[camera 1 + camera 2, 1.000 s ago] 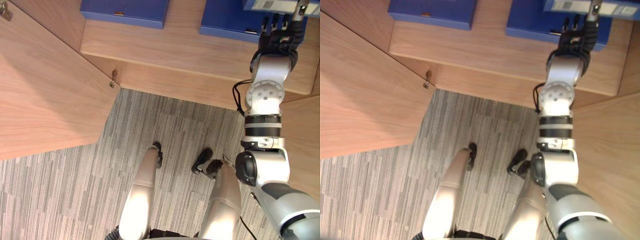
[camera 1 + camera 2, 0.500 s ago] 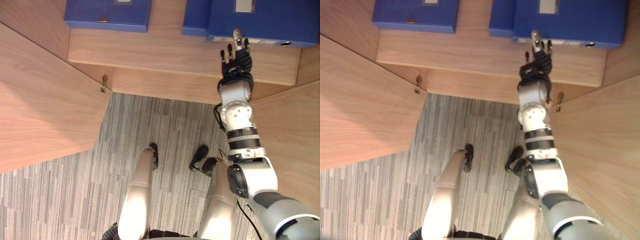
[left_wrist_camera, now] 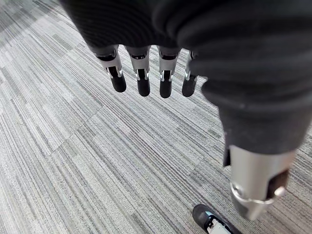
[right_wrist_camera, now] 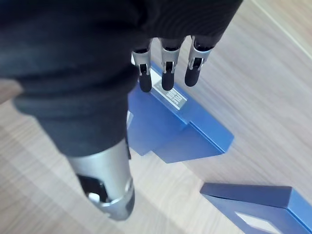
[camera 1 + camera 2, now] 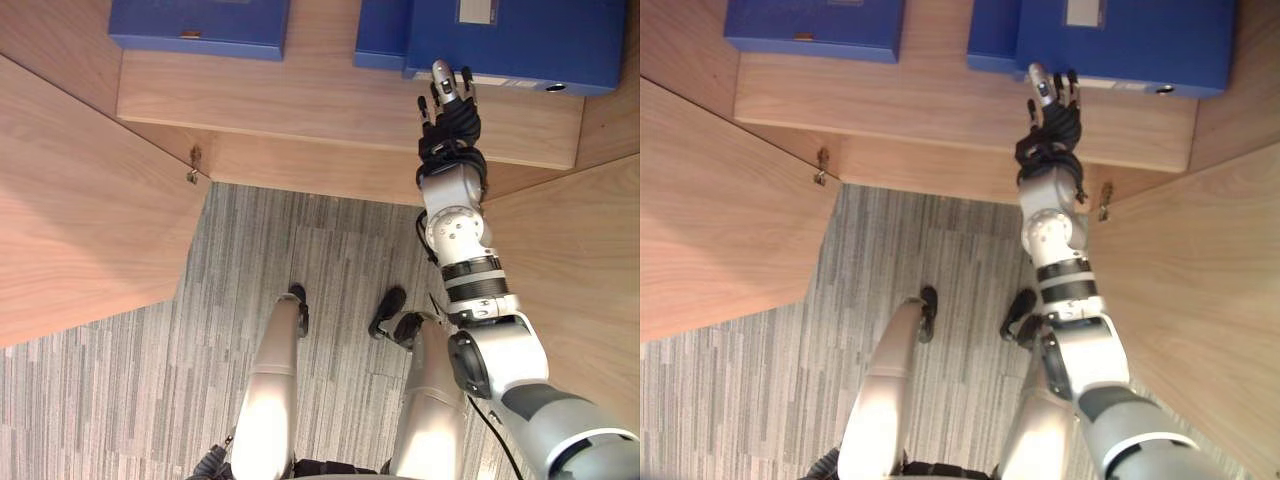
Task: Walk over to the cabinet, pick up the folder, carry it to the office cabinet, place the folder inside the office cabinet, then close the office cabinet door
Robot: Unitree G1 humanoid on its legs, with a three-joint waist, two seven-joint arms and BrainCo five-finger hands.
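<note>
My left hand (image 3: 143, 78) hangs over the grey striped carpet (image 5: 300, 260), with its fingers straight in a row, its thumb set apart from them, and nothing in it.

In the head views the left door (image 5: 80, 220) of the office cabinet fills the left side, swung wide open. A small metal hinge (image 5: 193, 165) shows at its inner corner. Just past it, along the top of the frame, runs the cabinet shelf (image 5: 300, 100), and a flat blue binder (image 5: 200, 25) lies at its upper left.

Right of centre on the same shelf a second blue binder (image 5: 380, 30) lies flat. The folder (image 5: 530, 40) rests on top of it, overlapping its right part and reaching toward the upper right corner.

My right hand (image 5: 449, 115) stretches up to the folder's near edge. Its fingers (image 4: 168, 78) are straight and loosely side by side, its thumb is held away from them, and it grips nothing. The fingertips sit over the folder's front edge and label, but I cannot tell whether they touch it.

The right door (image 5: 580, 290) stands open along the right side of the frame, beside my right arm.
</note>
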